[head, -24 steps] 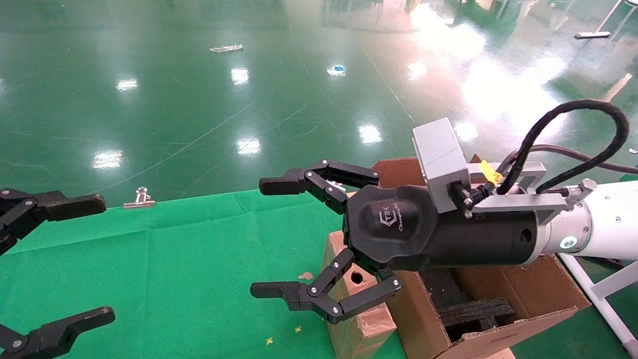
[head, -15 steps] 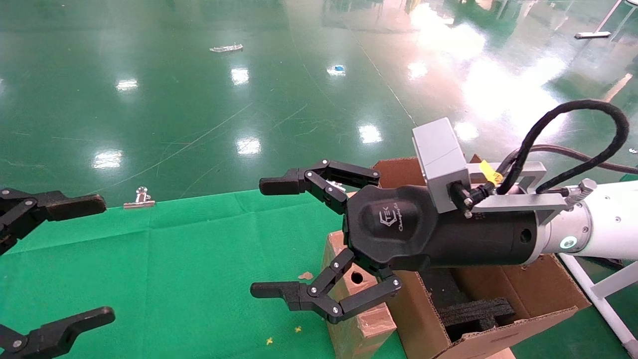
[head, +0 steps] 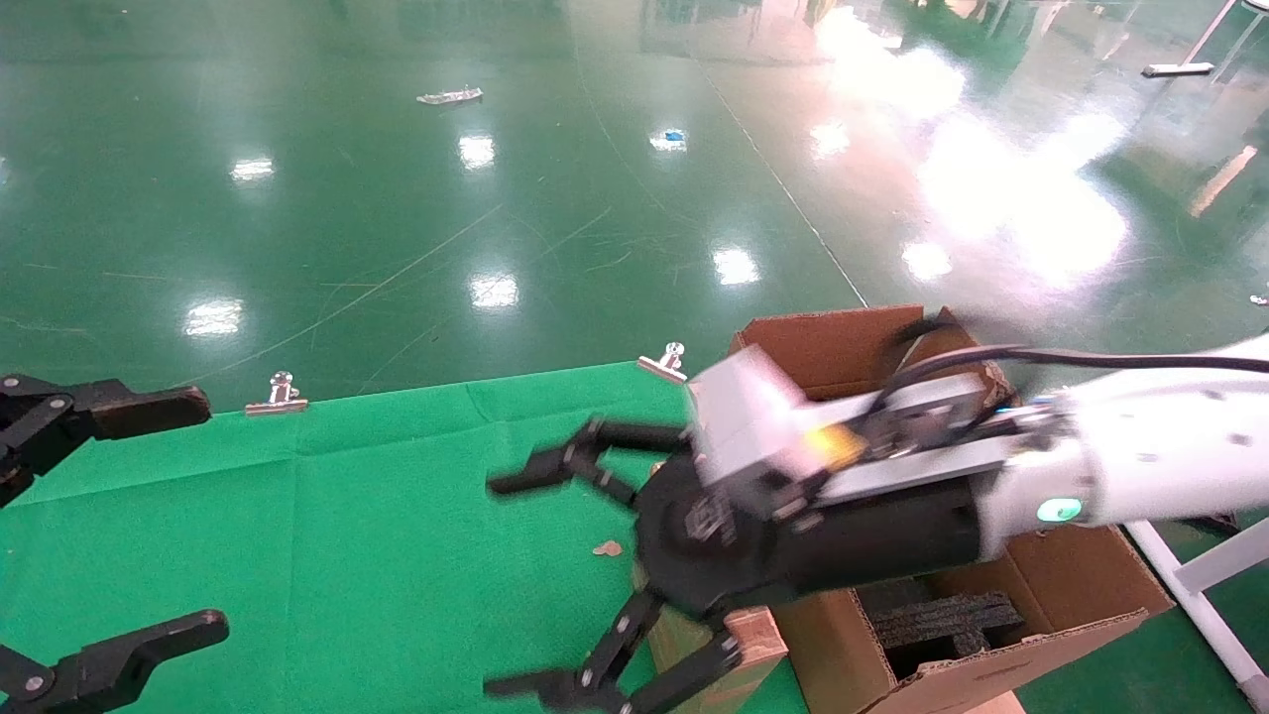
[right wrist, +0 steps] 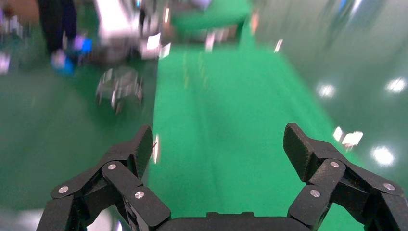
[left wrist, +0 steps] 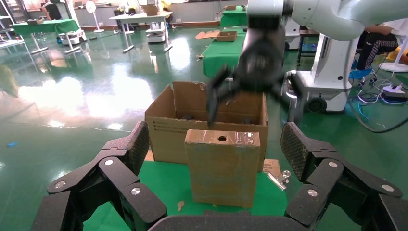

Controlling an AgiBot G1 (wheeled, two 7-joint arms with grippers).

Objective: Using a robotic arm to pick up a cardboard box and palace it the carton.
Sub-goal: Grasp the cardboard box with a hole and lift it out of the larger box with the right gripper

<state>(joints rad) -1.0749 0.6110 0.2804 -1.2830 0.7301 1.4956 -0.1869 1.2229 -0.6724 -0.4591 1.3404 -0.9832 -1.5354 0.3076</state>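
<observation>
Cardboard box (head: pixel 739 640) stands on the green desk (head: pixel 327 535) beside the carton (head: pixel 1001 605), under the right end effector (head: pixel 520 585), spread wide, empty. Reach step: it must straddle the box, then close; left end effector (head: pixel 149 516) idles, wide.

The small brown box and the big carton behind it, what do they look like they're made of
The small box looks like worn brown cardboard, with glossy clear tape glinting along its top edge near a punched round hole. The carton looks like tan corrugated board: in the head view its cut front edge shows fluting, and the dark pieces inside look like black foam, though that is less certain.
</observation>
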